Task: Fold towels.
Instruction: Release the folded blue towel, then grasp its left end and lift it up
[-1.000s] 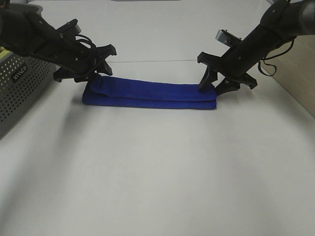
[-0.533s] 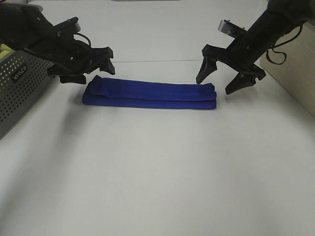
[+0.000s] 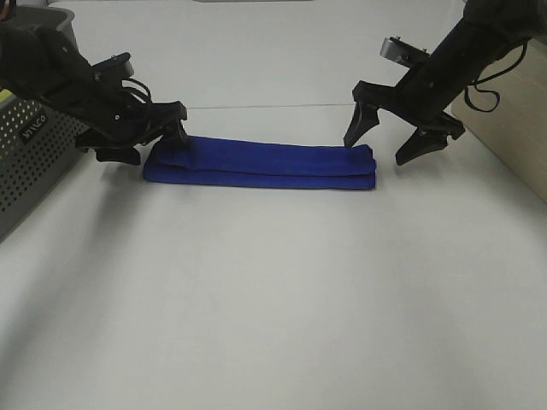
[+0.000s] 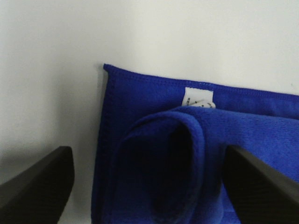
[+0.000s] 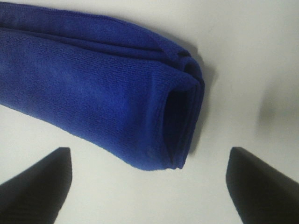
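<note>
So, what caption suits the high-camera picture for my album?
Left gripper and right gripper, both open, flank the ends of a folded blue towel on a white table.

the towel [image 3: 261, 165] lies on the table [image 3: 273, 299] between left gripper [image 3: 152, 145] and right gripper [image 3: 376, 151], basket [image 3: 34, 158] leftmost.

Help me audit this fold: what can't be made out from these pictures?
Print on the label of the towel: left wrist view, too small and blurred.
Contents of the grey crate: exterior high view, cut by the edge.
Whether the left gripper touches the towel: exterior high view, its fingers hide contact.
</note>
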Motion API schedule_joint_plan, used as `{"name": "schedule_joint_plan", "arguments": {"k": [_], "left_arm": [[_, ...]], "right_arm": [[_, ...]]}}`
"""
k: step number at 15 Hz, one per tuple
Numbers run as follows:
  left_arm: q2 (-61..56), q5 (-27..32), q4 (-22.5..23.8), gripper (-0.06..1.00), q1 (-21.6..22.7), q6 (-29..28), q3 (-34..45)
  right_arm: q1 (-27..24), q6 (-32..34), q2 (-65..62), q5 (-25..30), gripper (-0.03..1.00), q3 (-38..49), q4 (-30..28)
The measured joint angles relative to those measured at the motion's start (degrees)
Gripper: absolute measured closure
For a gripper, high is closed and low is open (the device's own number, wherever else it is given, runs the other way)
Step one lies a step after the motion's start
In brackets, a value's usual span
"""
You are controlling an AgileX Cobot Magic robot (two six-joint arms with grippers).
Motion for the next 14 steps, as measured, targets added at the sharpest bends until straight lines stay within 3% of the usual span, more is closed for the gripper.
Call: {"name": "schedule_joint_plan", "arguments": {"k": [8,14], "left_arm": [[3.67,0.17,-0.06,0.23,0.0,0.52,-2.98],[4.64,0.23,-5.44,0.7,0.0,3.5,-3.04]], "right_arm": [[0.0,0.0,0.0,-0.52,0.13,0.0,0.0],[0.0,0.0,0.0,-0.92,0.13,0.0,0.0]]}}
